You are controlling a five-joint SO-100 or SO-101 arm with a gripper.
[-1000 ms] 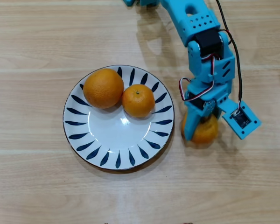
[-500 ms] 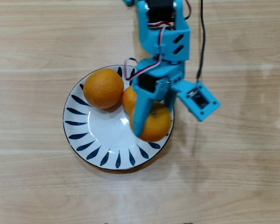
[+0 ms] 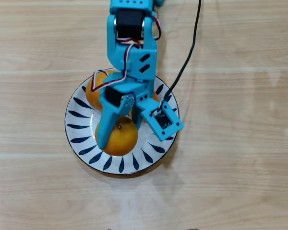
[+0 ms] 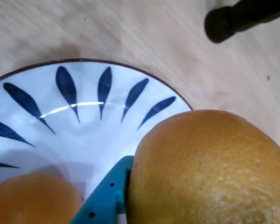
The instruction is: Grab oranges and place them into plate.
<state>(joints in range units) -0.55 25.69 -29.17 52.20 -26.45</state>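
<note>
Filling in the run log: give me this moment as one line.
gripper: shut on third orange | position: over plate | two oranges already on plate | release: not yet

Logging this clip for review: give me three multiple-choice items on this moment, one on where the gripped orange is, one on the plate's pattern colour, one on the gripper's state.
1. Where is the gripped orange?
A. On the bare table
B. Over the plate
C. Out of view

2. What colour are the leaf strokes on the plate's rim?
A. Dark blue
B. Red
C. Green

3. What is the gripper doing?
A. Open and empty
B. Shut on a cable
C. Shut on an orange

Answers: 1 B, in the overhead view the fruit lies within the plate's rim. 2 A, both views show dark blue strokes on white. 3 C, the wrist view shows a teal finger pressed against the fruit.
</note>
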